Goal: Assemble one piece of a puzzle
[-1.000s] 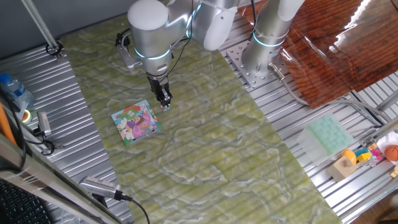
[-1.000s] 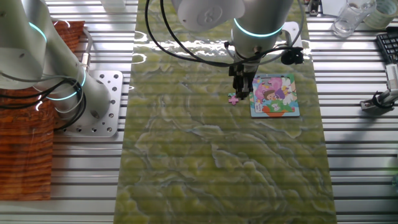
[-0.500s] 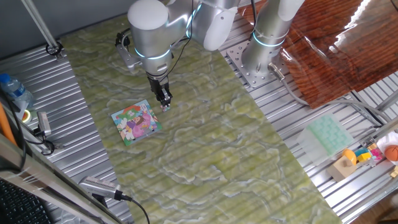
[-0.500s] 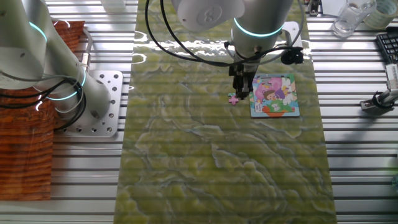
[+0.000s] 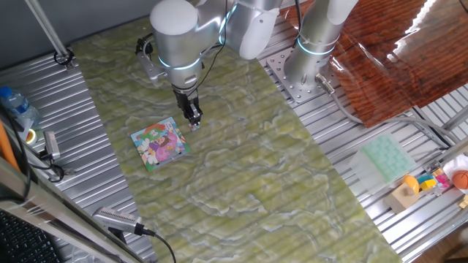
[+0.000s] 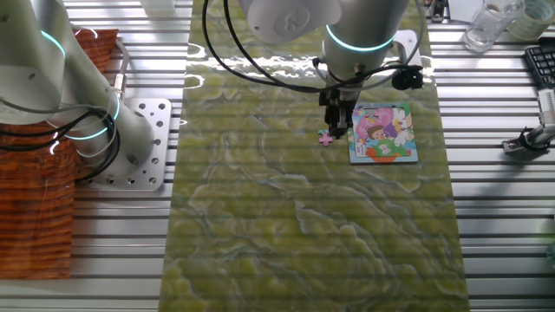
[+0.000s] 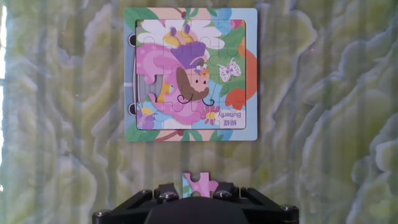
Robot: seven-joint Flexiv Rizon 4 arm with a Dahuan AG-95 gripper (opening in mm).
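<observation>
green mat, pincer upright with piece beside puzzle

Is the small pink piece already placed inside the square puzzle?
No, the piece is between the gripper tips, above the green mat.

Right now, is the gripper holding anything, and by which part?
The piece sits at the gripper tips, lower edge hidden between them. It looks pinched there, but a firm grip cannot be confirmed. The puzzle lies apart.
</observation>
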